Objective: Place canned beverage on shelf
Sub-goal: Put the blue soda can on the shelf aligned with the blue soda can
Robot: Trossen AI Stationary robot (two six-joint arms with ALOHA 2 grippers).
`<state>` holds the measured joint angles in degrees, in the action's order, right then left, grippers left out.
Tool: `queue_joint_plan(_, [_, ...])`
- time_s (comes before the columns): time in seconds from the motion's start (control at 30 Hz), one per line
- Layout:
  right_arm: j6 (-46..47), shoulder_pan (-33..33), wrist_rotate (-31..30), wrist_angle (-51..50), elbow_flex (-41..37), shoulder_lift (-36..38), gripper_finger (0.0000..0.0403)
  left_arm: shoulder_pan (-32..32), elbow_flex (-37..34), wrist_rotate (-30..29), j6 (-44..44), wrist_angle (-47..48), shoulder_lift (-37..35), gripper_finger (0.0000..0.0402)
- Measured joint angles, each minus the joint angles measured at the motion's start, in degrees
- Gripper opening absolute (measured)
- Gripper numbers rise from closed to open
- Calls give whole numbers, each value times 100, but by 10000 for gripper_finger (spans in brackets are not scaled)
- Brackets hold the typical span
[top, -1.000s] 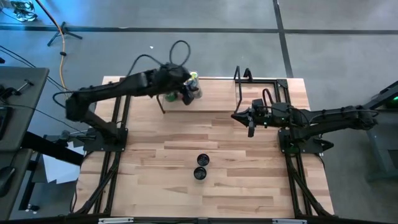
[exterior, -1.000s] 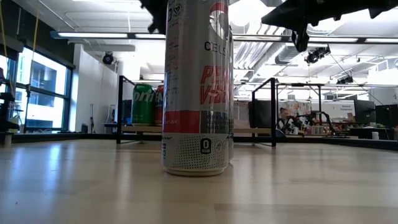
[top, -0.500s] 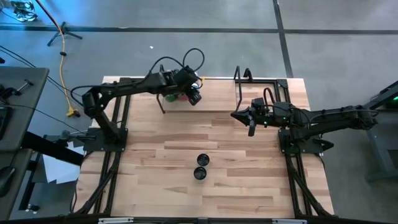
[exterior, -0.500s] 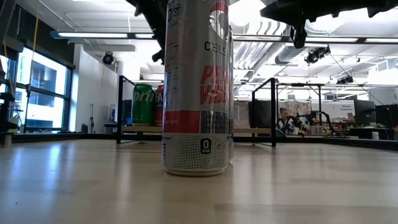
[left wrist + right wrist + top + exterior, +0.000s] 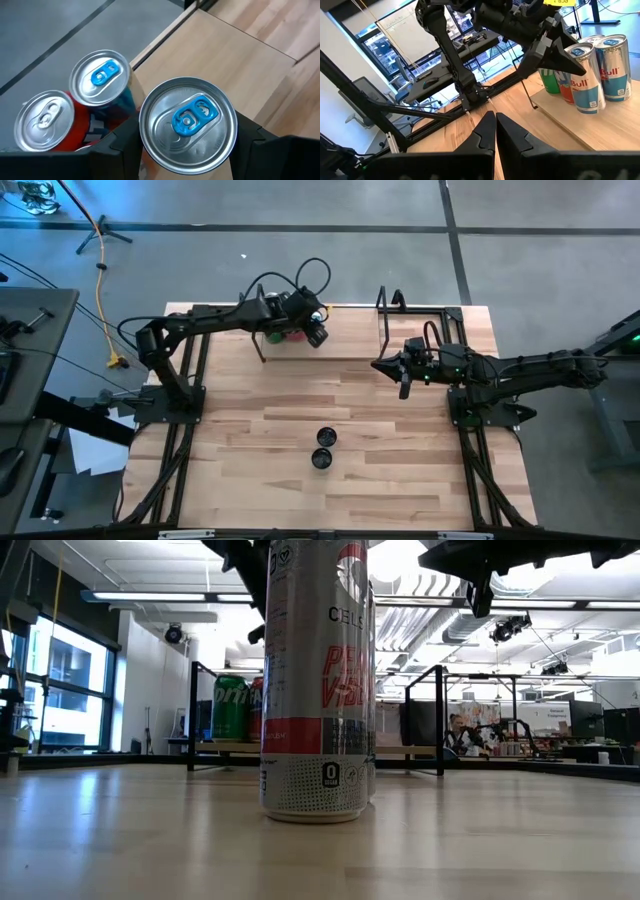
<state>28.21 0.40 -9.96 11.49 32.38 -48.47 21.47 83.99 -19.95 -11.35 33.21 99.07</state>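
Now the can [image 5: 186,125] stands at the 12 o'clock edge of the table, on the shelf [image 5: 350,342], with the left gripper [image 5: 312,330] closed snugly around it. That arm came down a second ago and has since barely moved, so release looks next. The shelf also holds a blue can [image 5: 100,82], two red cans [image 5: 45,120] and a green can [image 5: 550,82], while the right gripper [image 5: 403,386] hovers at 3 o'clock, fingers pressed together and empty.

Cans at the left end of the shelf [image 5: 350,342]: five. That is one green can [image 5: 551,80], two red cans [image 5: 566,89] and two blue-and-silver cans [image 5: 585,82] [image 5: 615,67].
Cans near the tabletop's front edge: two dark-topped cans [image 5: 325,438] [image 5: 321,459].
Shelf: one.
Wire uprights: two [image 5: 191,715] [image 5: 440,720].
Arms: two [image 5: 200,325] [image 5: 540,367].
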Motion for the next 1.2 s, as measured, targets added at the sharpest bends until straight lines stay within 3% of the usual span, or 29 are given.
queue_joint_plan(0.33, [2, 2, 0, 0, 0, 2, 0, 0, -167, -23, -468, -100, 107, 198])
queue_joint_plan(1.2, [-14, 2, 0, -2, 2, 2, 0, 2, -179, -36, -356, 6, 149, 201])
